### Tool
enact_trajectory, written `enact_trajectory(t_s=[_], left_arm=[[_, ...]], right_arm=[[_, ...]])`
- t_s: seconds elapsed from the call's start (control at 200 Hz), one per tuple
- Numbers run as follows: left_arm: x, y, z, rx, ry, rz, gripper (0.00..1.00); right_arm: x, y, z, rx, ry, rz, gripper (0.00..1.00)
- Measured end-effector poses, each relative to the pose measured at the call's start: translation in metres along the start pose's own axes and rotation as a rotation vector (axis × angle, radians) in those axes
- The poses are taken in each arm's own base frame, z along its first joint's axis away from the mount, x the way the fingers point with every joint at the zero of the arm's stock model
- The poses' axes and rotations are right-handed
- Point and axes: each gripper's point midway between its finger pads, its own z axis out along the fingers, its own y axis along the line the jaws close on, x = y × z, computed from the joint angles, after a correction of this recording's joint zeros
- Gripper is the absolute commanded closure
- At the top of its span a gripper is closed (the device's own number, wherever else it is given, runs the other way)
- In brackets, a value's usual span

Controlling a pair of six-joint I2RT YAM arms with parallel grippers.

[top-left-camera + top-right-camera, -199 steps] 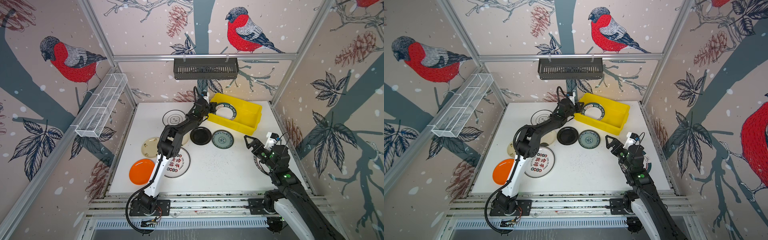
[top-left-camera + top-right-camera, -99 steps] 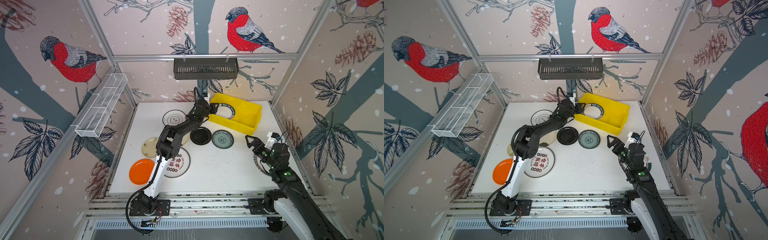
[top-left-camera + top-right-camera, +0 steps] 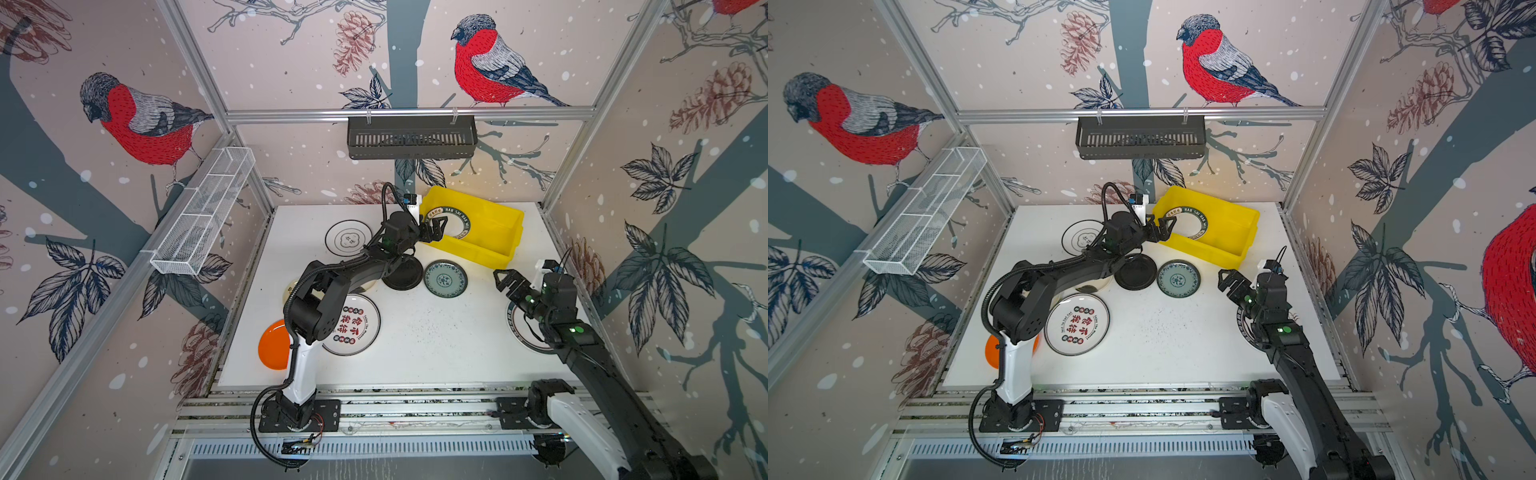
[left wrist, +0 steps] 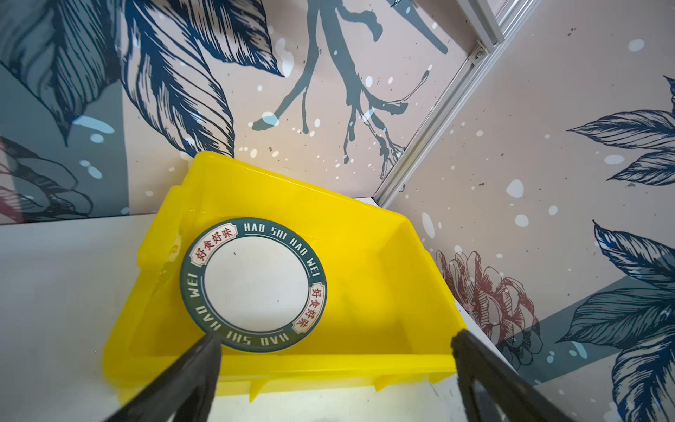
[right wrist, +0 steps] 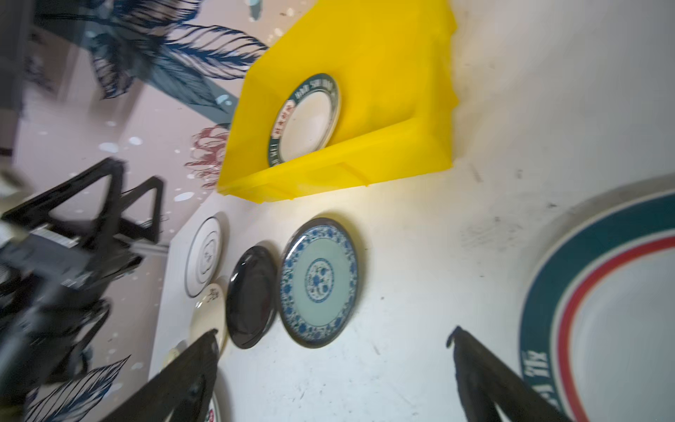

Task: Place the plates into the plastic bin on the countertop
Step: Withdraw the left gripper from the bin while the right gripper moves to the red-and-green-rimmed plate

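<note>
Could clip the lettered plate (image 4: 252, 288) on dipping back in, with the left fingers (image 4: 190, 376) now raised well clear of it. Would tip or drag it, perhaps shove the yellow plastic bin (image 4: 365, 365) across the desk (image 4: 54, 292). Seems propped on the bin's wall ahead of the fingers, not flat; might rob room from later plates. Spread wide on the left, gripping nothing. Equally wide and empty at the right fingers (image 5: 182, 372), hovering over the desk — blue-patterned plate (image 5: 317, 281) and black plate (image 5: 252, 296) lying ahead, teal-and-red-rimmed plate (image 5: 602, 310) just beside one tip. Could skid a glossy plate on a shallow scoop, or knock its close neighbour.
</note>
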Motion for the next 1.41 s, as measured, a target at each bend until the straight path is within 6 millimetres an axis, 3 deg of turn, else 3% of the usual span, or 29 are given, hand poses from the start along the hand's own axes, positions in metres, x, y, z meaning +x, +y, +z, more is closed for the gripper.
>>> enact_trajectory(t_s=[0.135,0.39,0.561,0.661,0.761,0.876,0.986,1.101,1.251,1.406], left_arm=[[-0.006,-0.005,-0.029,-0.032,-0.016,0.042,0.02],[0.005,0.001,-0.081,-0.086,0.006,0.093,0.02],[0.019,0.015,-0.113,-0.144,0.054,0.117,0.02],[0.027,0.018,-0.132,-0.166,0.074,0.135,0.02],[0.035,0.02,-0.147,-0.173,0.084,0.149,0.02],[0.044,0.024,-0.154,-0.181,0.105,0.151,0.02],[0.054,0.028,-0.157,-0.19,0.128,0.142,0.02],[0.068,0.034,-0.16,-0.202,0.16,0.136,0.02],[0.072,0.036,-0.159,-0.206,0.168,0.118,0.02],[0.076,0.037,-0.158,-0.208,0.178,0.105,0.02]], right_arm=[[-0.005,-0.029,0.005,0.098,0.027,0.026,0.0],[-0.006,-0.038,0.009,0.164,0.112,-0.004,0.0],[-0.023,-0.092,-0.002,0.333,0.093,0.127,0.02],[-0.029,-0.103,-0.004,0.378,0.093,0.148,0.02],[-0.025,-0.12,-0.005,0.46,0.11,0.157,0.02],[-0.006,-0.135,-0.001,0.511,0.183,0.151,0.04],[0.02,-0.136,0.004,0.536,0.262,0.115,0.03],[0.047,-0.121,0.01,0.51,0.327,0.054,0.02],[0.074,-0.119,0.016,0.488,0.397,0.054,0.02],[0.076,-0.106,0.032,0.42,0.397,0.024,0.03]])
